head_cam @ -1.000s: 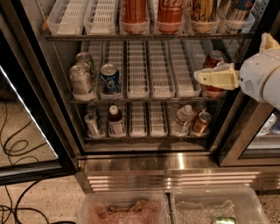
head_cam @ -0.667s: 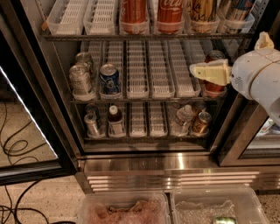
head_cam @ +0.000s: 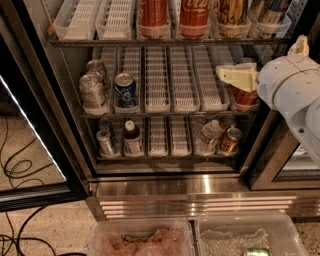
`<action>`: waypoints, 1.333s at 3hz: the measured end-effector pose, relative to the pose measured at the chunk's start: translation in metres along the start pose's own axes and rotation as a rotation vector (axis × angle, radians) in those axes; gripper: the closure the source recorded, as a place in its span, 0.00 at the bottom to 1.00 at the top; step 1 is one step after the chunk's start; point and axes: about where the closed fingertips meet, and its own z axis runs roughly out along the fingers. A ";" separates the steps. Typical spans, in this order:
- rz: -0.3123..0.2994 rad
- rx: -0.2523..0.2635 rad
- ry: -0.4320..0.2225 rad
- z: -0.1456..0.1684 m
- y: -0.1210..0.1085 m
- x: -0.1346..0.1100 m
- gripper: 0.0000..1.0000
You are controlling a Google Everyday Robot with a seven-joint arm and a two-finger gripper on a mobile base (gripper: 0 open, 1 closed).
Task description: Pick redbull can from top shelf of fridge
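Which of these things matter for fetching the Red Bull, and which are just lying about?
Job: slim blue-and-silver redbull can, top right; top shelf of dark wire; black-framed glass-door fridge; cream gripper by the middle shelf's right end.
Lying about: red cola cans; short blue can; plain silver cans; clear plastic tubs.

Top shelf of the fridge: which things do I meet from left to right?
White trays → red cola cans → gold can → redbull can. The gripper hangs lower, at right.
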 end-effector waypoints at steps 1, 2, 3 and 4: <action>0.000 0.000 0.000 0.000 0.000 0.000 0.03; 0.000 0.000 0.000 0.000 0.000 0.000 0.19; 0.000 0.000 0.000 0.000 0.000 0.000 0.25; 0.000 0.000 0.000 0.000 0.000 0.000 0.15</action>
